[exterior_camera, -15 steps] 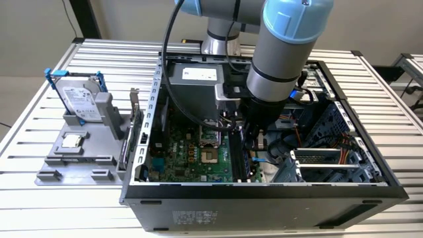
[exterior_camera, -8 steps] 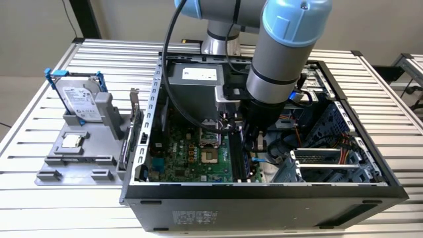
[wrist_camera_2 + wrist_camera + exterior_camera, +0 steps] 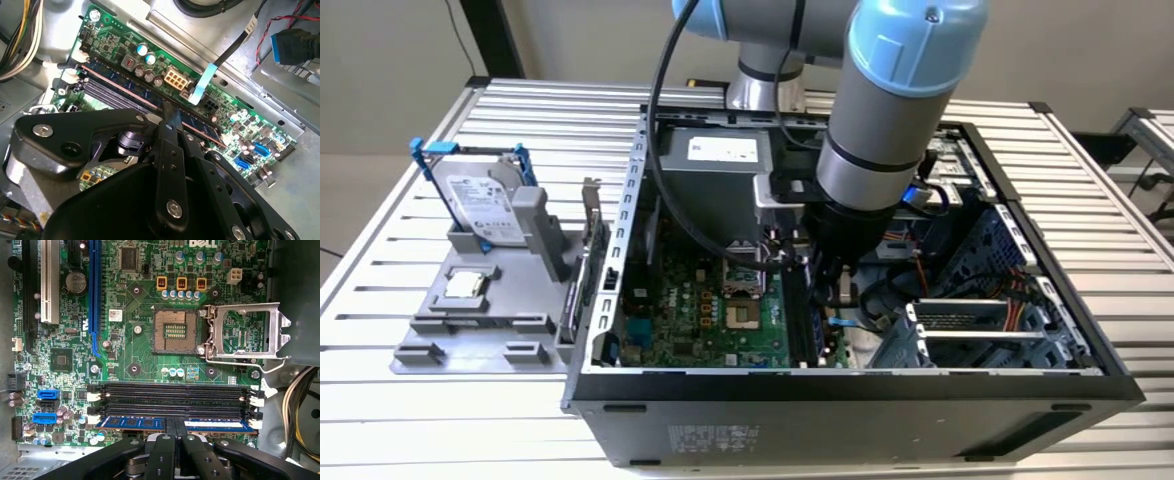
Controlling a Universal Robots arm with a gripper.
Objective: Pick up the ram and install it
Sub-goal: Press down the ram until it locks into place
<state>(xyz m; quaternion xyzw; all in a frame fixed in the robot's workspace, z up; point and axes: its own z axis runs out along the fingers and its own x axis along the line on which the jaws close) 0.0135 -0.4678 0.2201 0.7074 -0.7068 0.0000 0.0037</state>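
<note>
the open computer case (image 3: 854, 385) lies on its side on the slatted metal table (image 3: 400, 420), and the arm (image 3: 894, 110) reaches straight down into it over the green motherboard (image 3: 707, 310). on the exterior view's left a grey parts holder (image 3: 467, 330) carries the hard drive (image 3: 480, 205) in its blue frame and the square processor chip (image 3: 464, 287), both well apart from the work. in the first wrist view the empty cpu socket (image 3: 175, 331) with its raised metal bracket (image 3: 247, 330) sits above the row of black memory slots (image 3: 172, 397). the ram (image 3: 135, 423) stands edge-on in the outermost slot, its blue strip running out on both sides of the gripper (image 3: 175, 432), and in the second wrist view the stick runs along the slot under the fingers (image 3: 170, 120). the fingers are clenched on the middle of the ram's top edge. by the look of it the stick is being seated, not carried. to do this well i judge the push should go straight down along the stick's plane, with the stick level end to end, and the white end latches (image 3: 256, 399) should be free to swing in. whether the stick is fully home i cannot tell, since the gripper hides its middle. a tilted press could jam one end or strain the board.
</note>
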